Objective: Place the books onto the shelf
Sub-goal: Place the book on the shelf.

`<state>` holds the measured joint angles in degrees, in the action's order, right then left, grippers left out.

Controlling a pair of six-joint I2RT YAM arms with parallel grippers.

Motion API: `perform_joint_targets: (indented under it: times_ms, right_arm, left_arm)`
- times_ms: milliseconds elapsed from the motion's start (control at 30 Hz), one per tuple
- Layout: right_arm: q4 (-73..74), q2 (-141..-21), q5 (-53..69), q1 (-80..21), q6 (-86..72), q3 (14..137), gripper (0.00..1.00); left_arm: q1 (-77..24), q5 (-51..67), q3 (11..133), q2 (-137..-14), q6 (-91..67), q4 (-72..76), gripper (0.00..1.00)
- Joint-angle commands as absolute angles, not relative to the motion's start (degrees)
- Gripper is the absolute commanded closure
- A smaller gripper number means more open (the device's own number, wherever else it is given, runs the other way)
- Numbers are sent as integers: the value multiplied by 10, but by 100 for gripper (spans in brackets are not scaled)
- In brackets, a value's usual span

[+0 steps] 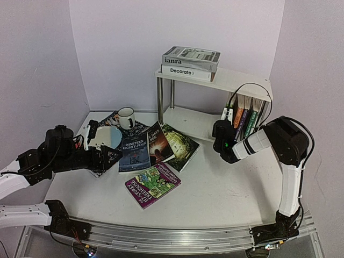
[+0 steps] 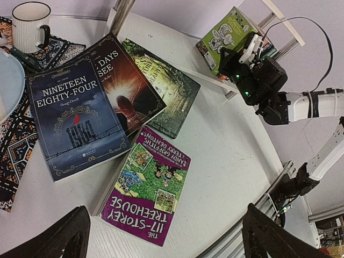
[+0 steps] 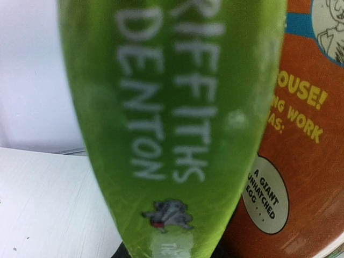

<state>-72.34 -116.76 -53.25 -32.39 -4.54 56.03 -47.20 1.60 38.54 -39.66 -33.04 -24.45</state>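
Note:
The shelf (image 1: 236, 80) stands at the back right, with two grey-white books (image 1: 191, 59) stacked on its top board and several books (image 1: 248, 115) upright on the lower board. My right gripper (image 1: 228, 115) is at the lower tier, shut on a green Treehouse book (image 3: 177, 107) held upright beside an orange book (image 3: 301, 161). On the table lie Nineteen Eighty-Four (image 2: 75, 115), a dark novel (image 2: 126, 86), a dark green book (image 2: 161, 88) and the purple 117-Storey Treehouse (image 2: 148, 188). My left gripper (image 2: 164, 242) hangs open at the table's left side, by the pale blue plate.
A white mug (image 1: 127, 117) stands on a patterned placemat (image 1: 110, 119) at the back left, with a pale blue plate (image 2: 11, 80) beside it. The shelf's chrome legs (image 1: 159, 102) rise just behind the lying books. A metal rail (image 1: 172, 239) runs along the table's near edge.

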Motion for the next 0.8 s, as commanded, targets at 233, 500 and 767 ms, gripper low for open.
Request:
perform_joint_targets:
  times_ms: [233, 500, 767]
  right_arm:
    - [-744, -1133, -575, -309, -52, 551, 80]
    - [-743, -1133, -561, -309, -62, 547, 61]
    - [-744, -1130, -551, -309, -68, 542, 58]
  left_arm:
    - [-470, 22, 401, -400, -332, -225, 0]
    - [-470, 22, 401, -398, -332, -225, 0]
    - [-470, 23, 401, -402, -331, -224, 0]
